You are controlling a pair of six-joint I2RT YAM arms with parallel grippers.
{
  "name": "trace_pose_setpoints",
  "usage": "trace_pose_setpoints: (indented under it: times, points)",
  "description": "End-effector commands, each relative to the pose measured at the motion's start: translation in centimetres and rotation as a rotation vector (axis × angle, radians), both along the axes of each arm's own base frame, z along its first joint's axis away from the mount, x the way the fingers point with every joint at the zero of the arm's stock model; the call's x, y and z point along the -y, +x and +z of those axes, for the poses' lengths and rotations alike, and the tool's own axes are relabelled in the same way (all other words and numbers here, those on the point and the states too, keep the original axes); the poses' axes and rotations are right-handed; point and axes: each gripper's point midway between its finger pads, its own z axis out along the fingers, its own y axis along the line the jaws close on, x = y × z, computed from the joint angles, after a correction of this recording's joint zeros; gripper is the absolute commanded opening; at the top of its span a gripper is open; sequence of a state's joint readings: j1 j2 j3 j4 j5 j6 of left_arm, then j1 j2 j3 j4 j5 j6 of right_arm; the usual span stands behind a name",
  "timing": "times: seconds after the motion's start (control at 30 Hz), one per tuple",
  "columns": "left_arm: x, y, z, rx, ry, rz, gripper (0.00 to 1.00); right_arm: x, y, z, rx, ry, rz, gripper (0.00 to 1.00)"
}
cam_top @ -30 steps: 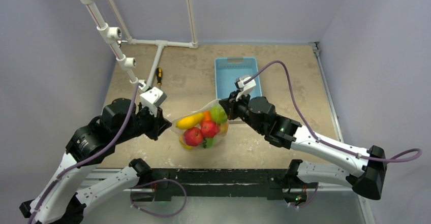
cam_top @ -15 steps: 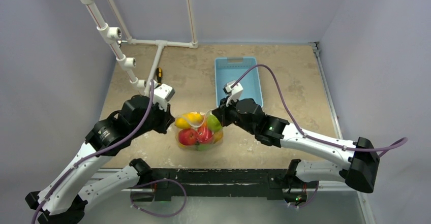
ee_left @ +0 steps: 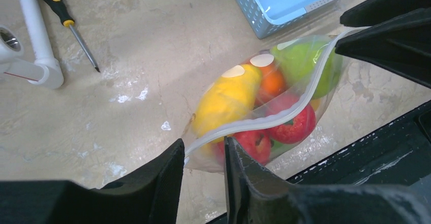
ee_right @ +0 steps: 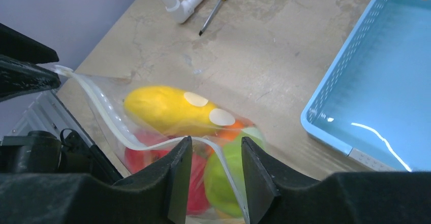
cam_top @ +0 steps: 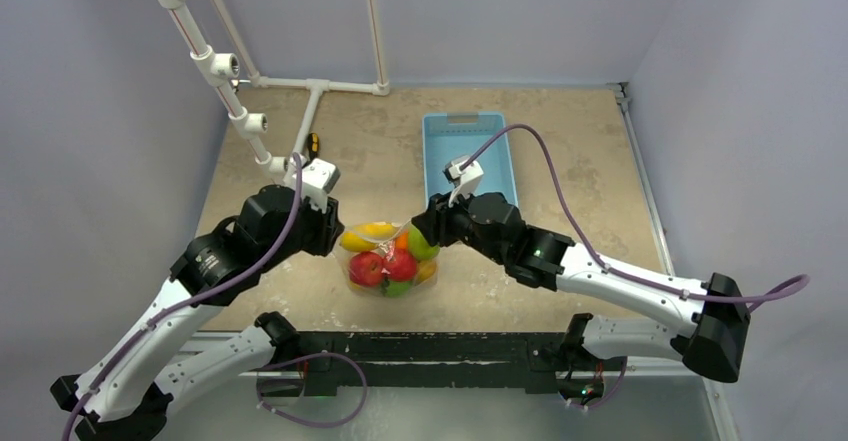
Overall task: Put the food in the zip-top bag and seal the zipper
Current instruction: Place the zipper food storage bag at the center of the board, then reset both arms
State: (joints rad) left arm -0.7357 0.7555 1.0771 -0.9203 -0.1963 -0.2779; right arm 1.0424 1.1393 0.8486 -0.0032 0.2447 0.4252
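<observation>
- The bag (cam_top: 388, 258) lies on the table (ee_left: 142, 46) between both arms, near the basket (ee_left: 249, 8), with the toy fruits (ee_left: 226, 99) inside it.
- The zipper (ee_left: 284, 112) curves from claw to claw.
- The left claw (ee_left: 204, 150) is spread, one zipper end lying loose between its fingers.
- The right claw (ee_right: 217, 148) is spread, straddling the other end.
</observation>
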Motion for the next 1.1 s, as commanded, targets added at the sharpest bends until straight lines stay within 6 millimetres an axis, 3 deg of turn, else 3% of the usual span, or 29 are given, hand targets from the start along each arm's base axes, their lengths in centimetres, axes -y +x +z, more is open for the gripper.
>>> trace_pose_setpoints:
  times: [0.0,0.4,0.53,0.6,0.7,0.83,0.93,1.07]
  points:
    - [-0.3,0.8,2.7,0.098,-0.056,0.041,0.36,0.5,0.8,5.8,0.099,0.095,-0.05,0.46]
    - [-1.0,0.7,8.2,0.248,-0.169,0.058,0.45,3.1,1.7,12.8,0.218,0.21,-0.161,0.6]
    - [-1.4,1.4,9.9,0.284,-0.176,0.098,0.68,4.5,1.3,17.3,0.295,0.288,-0.177,0.74]
    - [-1.7,2.0,10.7,0.301,-0.177,0.136,0.86,5.2,0.9,19.7,0.346,0.327,-0.17,0.97]
    - [-1.5,2.9,11.7,0.317,-0.185,0.168,0.92,6.7,0.4,23.1,0.406,0.397,-0.193,0.99]
    - [-0.9,3.4,13.2,0.336,-0.209,0.159,0.96,8.8,0.3,25.9,0.419,0.467,-0.263,0.99]
    - [-0.6,3.5,14.4,0.354,-0.225,0.149,0.98,10.3,0.4,27.5,0.432,0.508,-0.316,0.99]
    - [-0.8,3.7,15.9,0.382,-0.241,0.166,0.99,11.7,0.3,28.2,0.438,0.535,-0.356,0.99]
